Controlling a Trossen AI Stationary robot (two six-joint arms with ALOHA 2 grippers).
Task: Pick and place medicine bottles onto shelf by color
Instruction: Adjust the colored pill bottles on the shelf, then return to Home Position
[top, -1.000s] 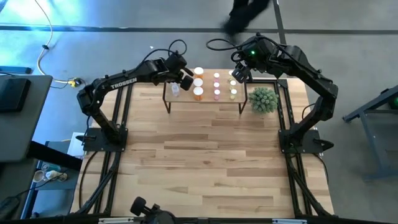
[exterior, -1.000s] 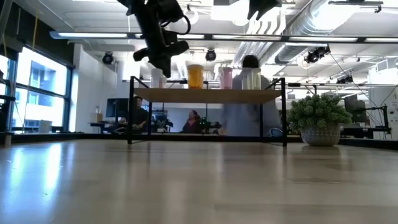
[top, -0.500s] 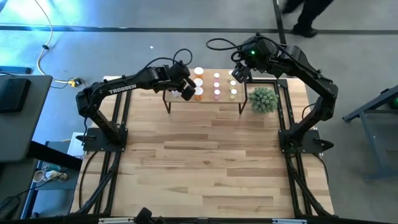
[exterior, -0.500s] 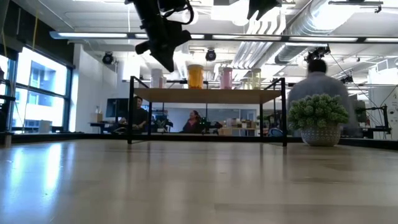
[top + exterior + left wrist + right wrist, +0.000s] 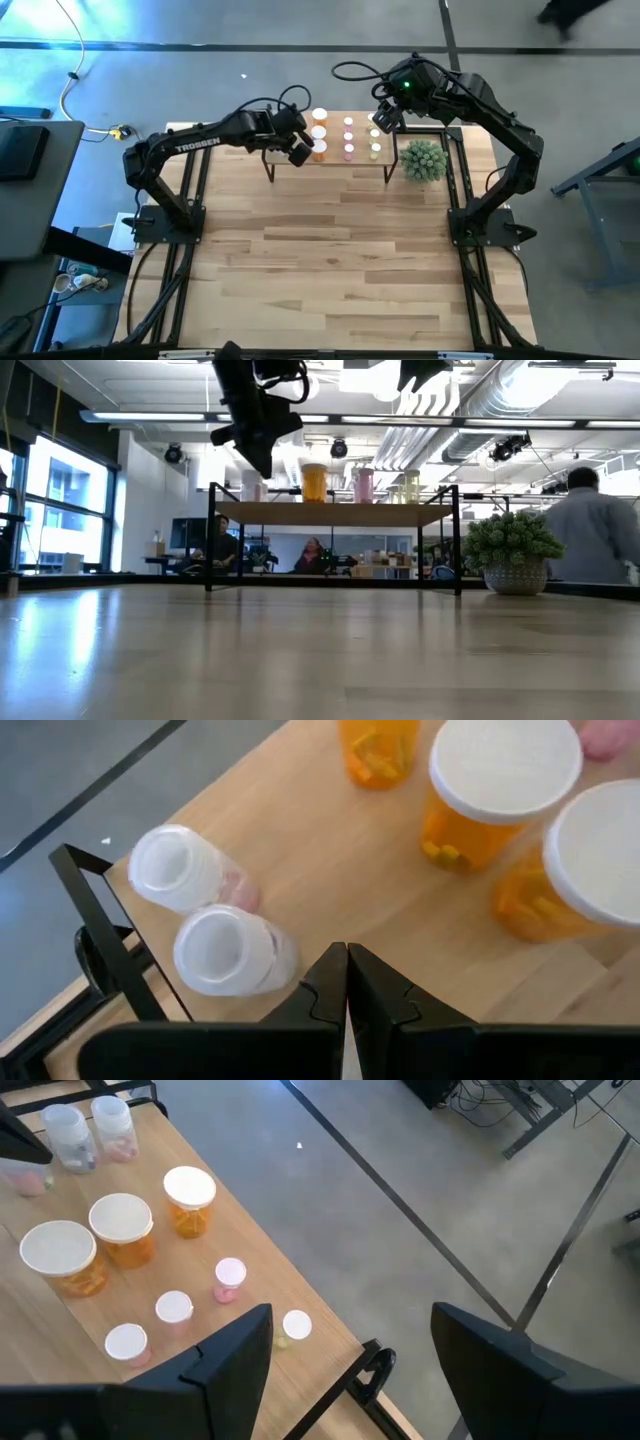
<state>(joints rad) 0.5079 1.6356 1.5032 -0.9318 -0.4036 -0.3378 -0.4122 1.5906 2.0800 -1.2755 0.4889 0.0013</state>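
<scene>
Your left gripper (image 5: 300, 152) hangs over the shelf (image 5: 330, 160) with fingers pressed together and nothing between them. In its wrist view two clear bottles (image 5: 205, 915) stand near the shelf corner at about 10 o'clock from the fingertips, and three orange bottles (image 5: 500, 790) stand at 1 o'clock. Pink bottles (image 5: 175, 1315) and one pale yellow-green bottle (image 5: 296, 1326) show in the right wrist view. Your right gripper (image 5: 385, 118) waits with its fingers spread wide, empty, above the far right end of the shelf. I judge that a placing is finished; next you need another bottle, if any remains, and I see none on the table (image 5: 330, 250)
</scene>
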